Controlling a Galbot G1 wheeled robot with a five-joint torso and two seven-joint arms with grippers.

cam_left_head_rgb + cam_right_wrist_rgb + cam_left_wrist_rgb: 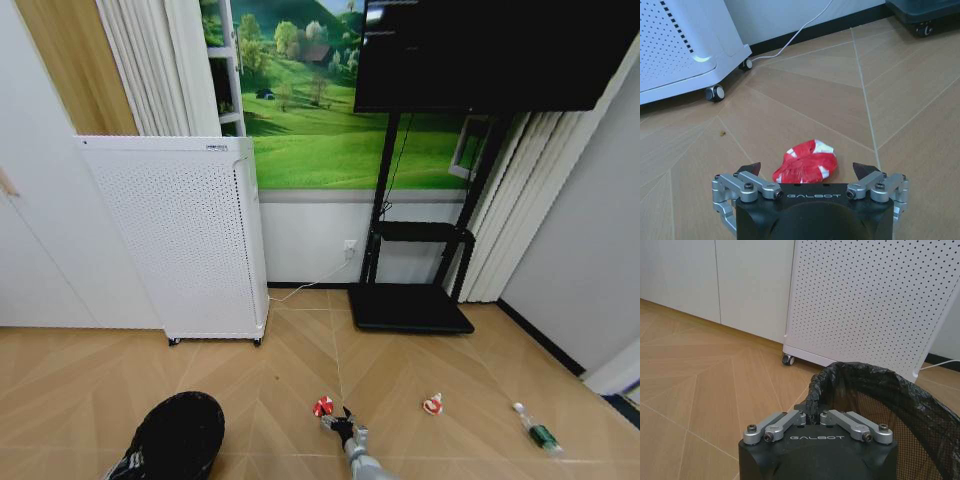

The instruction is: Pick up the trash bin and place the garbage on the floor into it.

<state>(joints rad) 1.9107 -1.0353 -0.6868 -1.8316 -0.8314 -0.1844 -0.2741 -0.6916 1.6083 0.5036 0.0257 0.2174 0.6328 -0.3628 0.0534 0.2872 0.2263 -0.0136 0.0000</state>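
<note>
The trash bin (180,435), round and black with a dark bag liner, is at the lower left of the head view. My left gripper (812,415) is shut on the bin's near rim (825,377). A crumpled red-and-white wrapper (322,406) lies on the floor (270,380), just ahead of my right gripper (343,424). In the right wrist view that gripper (808,169) is open, low over the floor, with the wrapper (807,161) between its spread fingertips. A second red-and-white wrapper (433,404) and a clear bottle with a green label (538,431) lie farther right.
A white perforated cabinet on castors (185,240) stands behind the bin against the wall. A black TV stand base (410,305) sits at the back centre, with a white cable (305,288) along the wall.
</note>
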